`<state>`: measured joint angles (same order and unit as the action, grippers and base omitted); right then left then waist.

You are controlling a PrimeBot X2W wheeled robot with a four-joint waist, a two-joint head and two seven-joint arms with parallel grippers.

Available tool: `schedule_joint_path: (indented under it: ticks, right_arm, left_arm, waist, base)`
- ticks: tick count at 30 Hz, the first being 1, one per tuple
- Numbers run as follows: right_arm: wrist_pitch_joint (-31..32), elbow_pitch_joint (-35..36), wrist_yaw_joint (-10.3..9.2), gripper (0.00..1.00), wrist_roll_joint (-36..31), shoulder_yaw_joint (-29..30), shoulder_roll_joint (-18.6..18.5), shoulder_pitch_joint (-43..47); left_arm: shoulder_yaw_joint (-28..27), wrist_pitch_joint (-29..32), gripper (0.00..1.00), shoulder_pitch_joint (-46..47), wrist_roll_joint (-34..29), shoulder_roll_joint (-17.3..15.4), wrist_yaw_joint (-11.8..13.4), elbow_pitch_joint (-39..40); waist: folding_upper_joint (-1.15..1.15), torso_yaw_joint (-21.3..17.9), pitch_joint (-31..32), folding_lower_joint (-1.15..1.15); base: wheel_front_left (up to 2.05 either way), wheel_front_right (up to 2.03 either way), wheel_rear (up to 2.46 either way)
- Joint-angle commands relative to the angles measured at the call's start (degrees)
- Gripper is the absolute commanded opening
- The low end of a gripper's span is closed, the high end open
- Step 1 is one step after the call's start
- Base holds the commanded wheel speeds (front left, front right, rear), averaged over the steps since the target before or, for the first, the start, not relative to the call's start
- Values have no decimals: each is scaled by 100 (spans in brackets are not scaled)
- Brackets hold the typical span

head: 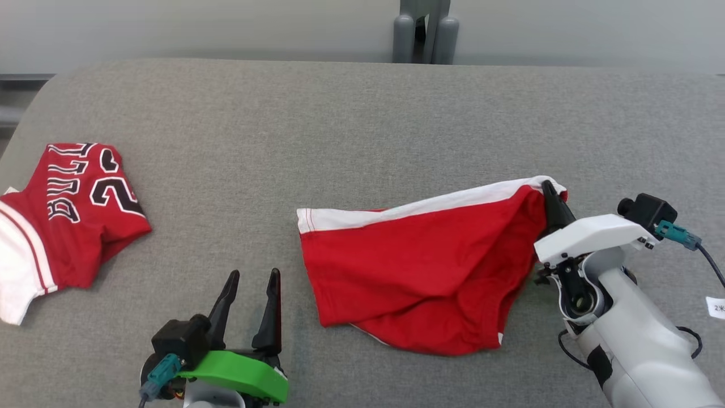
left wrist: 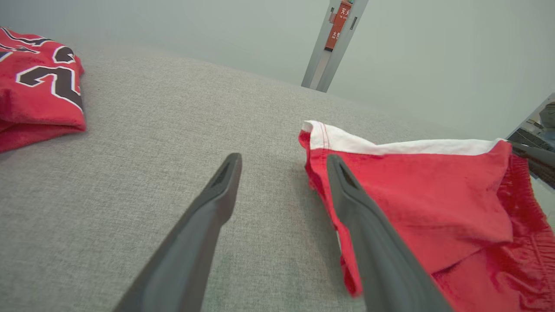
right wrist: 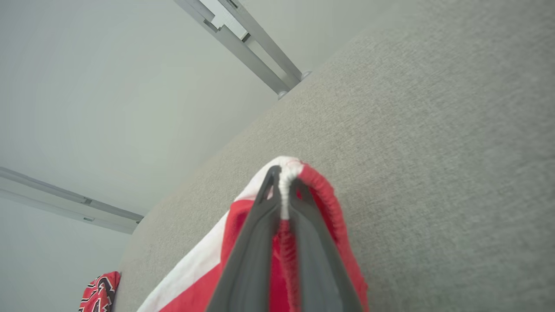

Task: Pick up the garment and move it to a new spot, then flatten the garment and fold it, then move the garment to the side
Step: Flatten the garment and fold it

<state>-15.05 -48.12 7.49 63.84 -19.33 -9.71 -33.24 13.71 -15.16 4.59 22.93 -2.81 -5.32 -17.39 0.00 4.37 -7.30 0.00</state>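
Right end effector (right wrist: 284,178) is clenched on the elastic corner of the red cotton shorts with the white band (head: 419,272), cloth pinched between both fingers. Left end effector (head: 254,276) hangs released, fingers spread, just beside the shorts' opposite edge, touching nothing. The shorts lie rumpled on the grey fabric-covered desk (head: 340,124), right of centre. A red basketball jersey with black lettering (head: 73,209) sits well apart at the far left. Looks like step 1, the pick-up. Next, I'd say: lift and carry, with the left taking that free corner.
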Motion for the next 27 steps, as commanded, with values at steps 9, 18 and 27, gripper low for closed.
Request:
schedule_joint_path:
  ticks: [9,18,27]
  right_arm:
    - [-15,1273,0,0,-739,131,-20,1172]
    - [-16,1459,0,0,-1140,145,289,1411]
    - [-16,1459,0,0,-1356,171,492,1241]
  left_arm:
    - [91,1,100,287,788,-18,-170,-175]
    - [451,588,100,2015,1933,-22,-217,-1877]
    - [610,1606,100,3282,2178,-106,-221,-3104]
  waist:
    - [0,-656,114,0]
    - [0,-912,-305,0]
    - [0,-1009,-601,0]
  base:
    - [0,0,0]
    - [0,0,0]
    - [0,0,0]
